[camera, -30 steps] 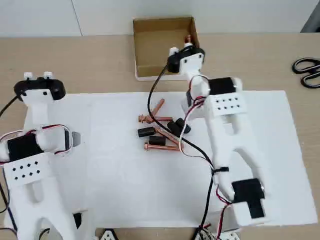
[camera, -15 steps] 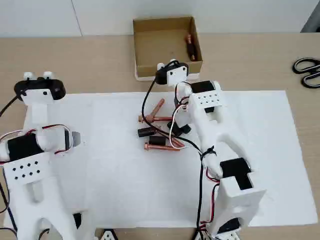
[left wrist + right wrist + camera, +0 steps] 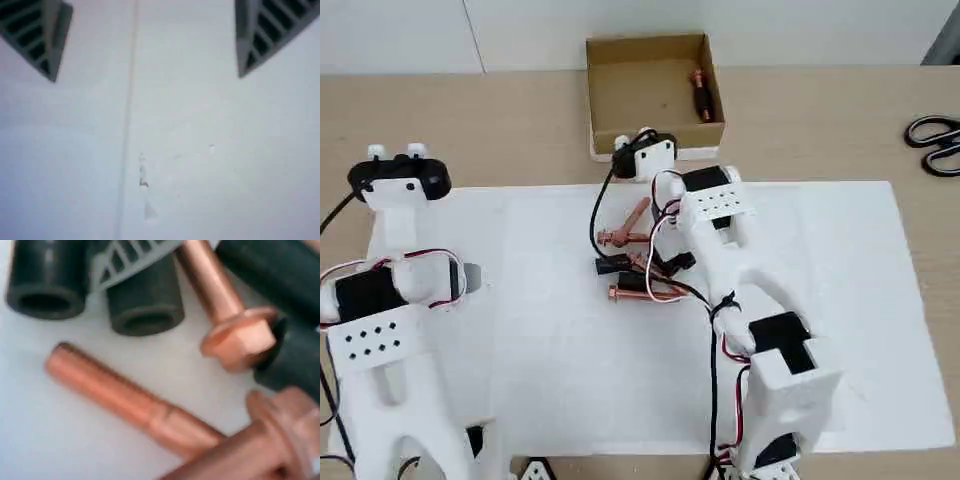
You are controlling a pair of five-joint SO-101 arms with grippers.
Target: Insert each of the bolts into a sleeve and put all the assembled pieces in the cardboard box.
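**One in the box, rest loose on the sheet**

Checked the high view first. Spotted one assembled piece (image 3: 701,92), a bolt-in-sleeve combo, lying inside the cardboard box (image 3: 630,100) at top centre of the frame, tucked up against the right-hand wall. Got the box parked on the wooden table (image 3: 470,120), just past the top edge of the white sheet (image 3: 570,380).

Found the leftovers heaped a bit left of centre on that sheet: a few copper bolts (image 3: 636,214) pointing every which way, mixed in with short black sleeves (image 3: 612,265). Can't count them properly, with part of the heap tucked under the right arm (image 3: 715,205) leaning in from the lower right.

Switched to the right wrist view and caught the right gripper (image 3: 131,259) hanging very close over the heap, overlapping two open-ended sleeves, with a hex-headed bolt (image 3: 235,335) and a bare shank (image 3: 125,400) right beside them. No telling how far open, or whether gripping anything.

Found the left arm (image 3: 380,345) down the left edge of the frame, well apart from the heap. Saw the left gripper (image 3: 145,70) spread wide, holding nothing, just bare white sheet underneath.

Also noticed scissors (image 3: 932,140) at the far right edge, on the table.
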